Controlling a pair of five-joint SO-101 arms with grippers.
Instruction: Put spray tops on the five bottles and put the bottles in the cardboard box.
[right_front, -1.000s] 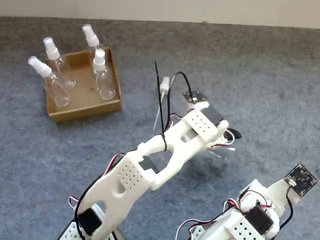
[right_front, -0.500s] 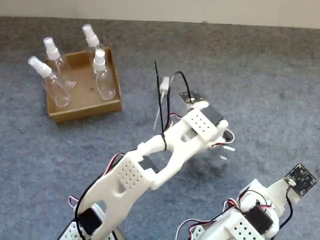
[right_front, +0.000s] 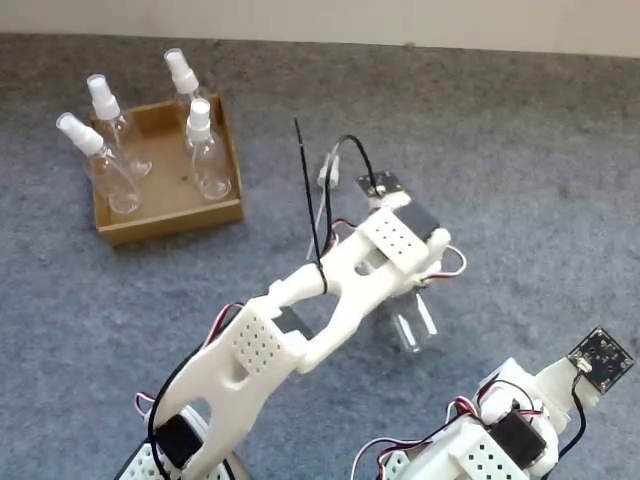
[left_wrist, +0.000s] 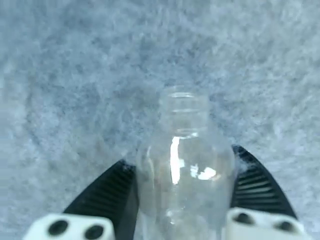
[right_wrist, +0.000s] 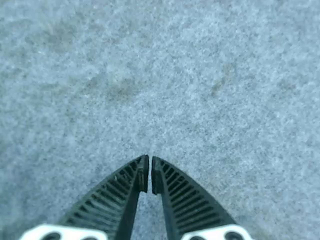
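My left gripper (left_wrist: 182, 159) is shut on a clear bottle (left_wrist: 185, 165) with a bare, uncapped neck, one black finger on each side of its body. In the high view the same bottle (right_front: 413, 328) pokes out from under the left arm's wrist, just above the grey carpet at mid-table. A white spray top (right_front: 328, 170) with its thin tube lies on the carpet beyond that wrist. The cardboard box (right_front: 170, 222) at the far left holds several bottles (right_front: 205, 150) fitted with spray tops. My right gripper (right_wrist: 149, 165) is shut on nothing above bare carpet.
The right arm (right_front: 520, 435) rests at the near right edge of the table. A black cable (right_front: 308, 190) stands up from the left arm near the loose spray top. Open carpet stretches across the right and far side.
The left wrist shifted slightly toward the far left and turned. The bottle now shows at the wrist's near side instead of its right side. The right arm stayed still.
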